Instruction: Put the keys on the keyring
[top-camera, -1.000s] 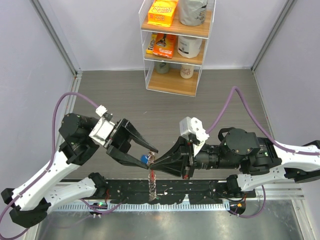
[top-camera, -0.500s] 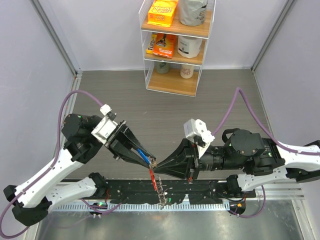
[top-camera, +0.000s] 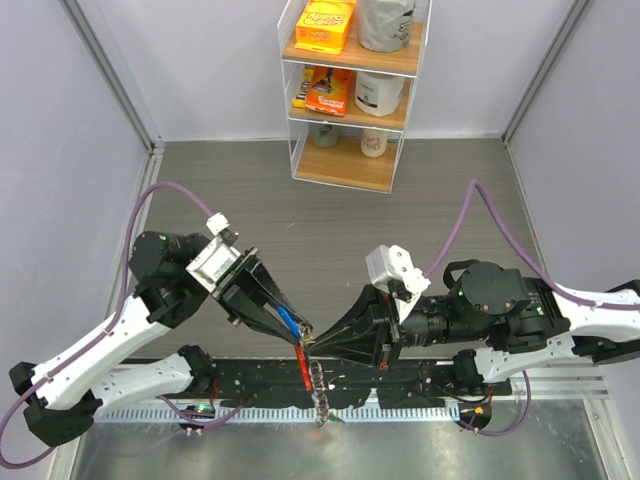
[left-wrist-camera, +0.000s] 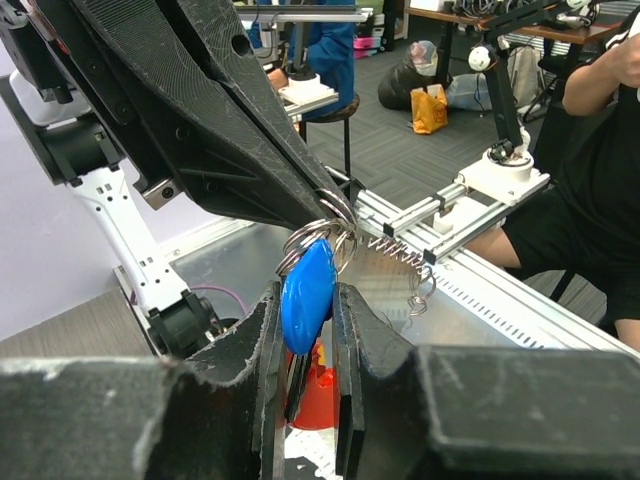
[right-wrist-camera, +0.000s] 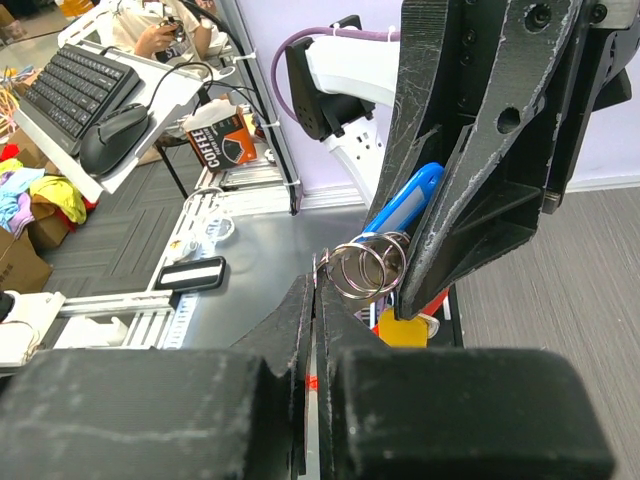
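Observation:
My left gripper is shut on the blue-headed key, held in the air over the near edge. In the left wrist view the blue key head sits pinched between the fingers, touching the silver rings. My right gripper meets it tip to tip and is shut on one loop of the keyring's coiled silver rings. The keyring's red piece and chain hang below. A yellow key head hangs under the rings. A small green piece shows at the chain's low end.
A clear shelf unit with boxes and containers stands at the back centre. The black rail with the arm bases runs along the near edge. Grey walls close in the left and right sides.
My left gripper went from half open to shut on the blue key. Both grippers have shifted slightly toward the near edge, and the red piece and chain hang lower.

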